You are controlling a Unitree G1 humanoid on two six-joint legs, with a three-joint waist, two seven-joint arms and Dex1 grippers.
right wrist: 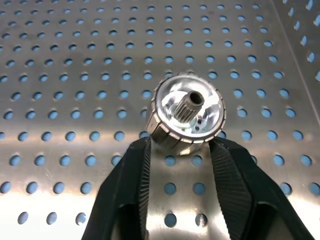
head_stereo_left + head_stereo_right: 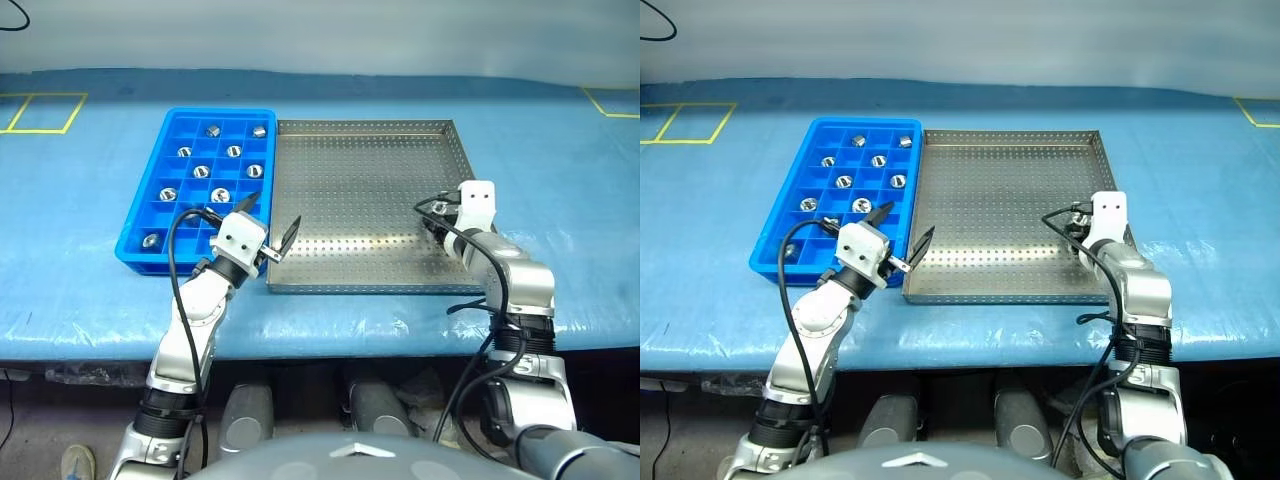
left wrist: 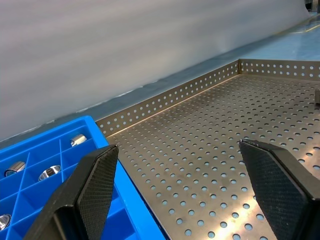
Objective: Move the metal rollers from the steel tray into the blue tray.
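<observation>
The blue tray (image 2: pixel 150 205) lies on the left, touching the steel tray's (image 2: pixel 360 190) left rim, with metal rollers (image 2: pixel 213 130) sitting singly in several of its compartments. The left gripper (image 2: pixel 272 224) hovers over the seam between the two trays, its fingers spread wide apart around nothing. At the steel tray's right side the right gripper (image 1: pixel 180 150) has its fingertips against both flanks of one upright roller (image 1: pixel 188 109) standing on the perforated floor.
</observation>
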